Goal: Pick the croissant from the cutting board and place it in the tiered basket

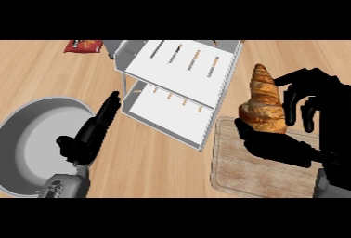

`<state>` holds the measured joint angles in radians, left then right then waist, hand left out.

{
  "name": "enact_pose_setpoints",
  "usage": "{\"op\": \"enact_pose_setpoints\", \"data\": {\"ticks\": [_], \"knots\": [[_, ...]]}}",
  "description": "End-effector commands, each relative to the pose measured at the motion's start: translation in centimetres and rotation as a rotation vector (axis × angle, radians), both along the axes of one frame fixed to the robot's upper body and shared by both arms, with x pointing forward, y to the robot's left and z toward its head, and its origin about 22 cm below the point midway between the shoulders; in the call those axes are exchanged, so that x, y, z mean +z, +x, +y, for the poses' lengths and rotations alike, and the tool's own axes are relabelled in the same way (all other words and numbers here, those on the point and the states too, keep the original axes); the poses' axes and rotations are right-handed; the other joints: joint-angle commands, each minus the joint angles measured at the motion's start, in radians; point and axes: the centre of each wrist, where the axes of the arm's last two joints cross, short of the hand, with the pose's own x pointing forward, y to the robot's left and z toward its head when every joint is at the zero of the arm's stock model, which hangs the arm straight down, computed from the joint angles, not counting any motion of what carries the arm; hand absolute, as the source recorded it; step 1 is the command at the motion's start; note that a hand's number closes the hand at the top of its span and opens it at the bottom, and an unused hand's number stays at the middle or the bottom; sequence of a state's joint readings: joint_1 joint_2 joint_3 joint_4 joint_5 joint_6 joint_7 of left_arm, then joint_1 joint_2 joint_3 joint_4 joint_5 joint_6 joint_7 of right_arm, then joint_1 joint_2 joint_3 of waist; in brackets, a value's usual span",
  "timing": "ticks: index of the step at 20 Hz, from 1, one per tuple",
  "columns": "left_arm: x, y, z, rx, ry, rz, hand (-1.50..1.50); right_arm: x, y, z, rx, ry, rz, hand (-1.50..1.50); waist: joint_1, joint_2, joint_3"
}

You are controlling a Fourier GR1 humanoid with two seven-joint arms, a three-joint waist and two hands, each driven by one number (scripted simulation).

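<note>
Presently the right hand [302, 116] holds the croissant [264, 102], thumb curled under its broad end and fingers arched round its far side. The pastry stands nearly upright, its tip pointing away from the robot, and appears raised over the far edge of the cutting board [254, 172]; whether it is quite clear of the board cannot be settled from this view. The pick is judged done or all but done. Carrying across and setting down remain: the tiered basket [182, 86] lies just to the left of the board, and nothing sits in it.

The croissant is golden brown, ridged and tapered, with a glossy crust. The board is pale wood, grained, with rounded corners. The basket has flat white trays with slotted floors, held in a thin grey frame. The left hand [93, 130] rests open, fingers straight, beside a round grey pan [31, 139]. A red packet [83, 45] lies at the far edge of the light wooden counter [158, 172].
</note>
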<state>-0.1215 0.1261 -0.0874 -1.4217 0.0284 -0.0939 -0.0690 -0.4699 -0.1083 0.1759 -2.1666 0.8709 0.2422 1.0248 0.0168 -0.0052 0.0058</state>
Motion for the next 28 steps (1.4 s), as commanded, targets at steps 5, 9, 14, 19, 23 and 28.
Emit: {"op": "enact_pose_setpoints", "data": {"ticks": [5,9,14,19,23,28], "knots": [[-1.0,0.1,2.0,-0.011,0.004,0.048,0.0,5.6,7.2,6.2,-0.022,0.052,0.092,1.5,0.01,0.01,-0.008],[-2.0,-1.6,0.5,0.001,-0.004,0.041,0.0,6.1,11.1,6.2,0.026,0.061,0.139,1.5,0.006,0.008,-0.007],[-2.0,0.6,0.6,0.014,-0.001,0.047,0.0,4.6,13.8,10.9,0.032,0.015,0.176,1.5,0.007,0.012,-0.007],[-0.9,-0.1,-0.5,-0.014,-0.001,0.049,0.0,2.3,17.5,11.9,0.049,0.045,0.196,1.5,0.019,0.013,-0.007],[-1.8,0.0,-0.8,-0.019,0.01,0.035,0.0,0.9,18.8,13.5,0.068,0.071,0.195,1.5,0.025,0.017,-0.007],[-1.9,0.1,-0.3,-0.03,0.0,0.03,0.0,0.6,19.8,14.2,0.08,0.2,0.206,1.5,0.035,0.018,-0.007]]}}
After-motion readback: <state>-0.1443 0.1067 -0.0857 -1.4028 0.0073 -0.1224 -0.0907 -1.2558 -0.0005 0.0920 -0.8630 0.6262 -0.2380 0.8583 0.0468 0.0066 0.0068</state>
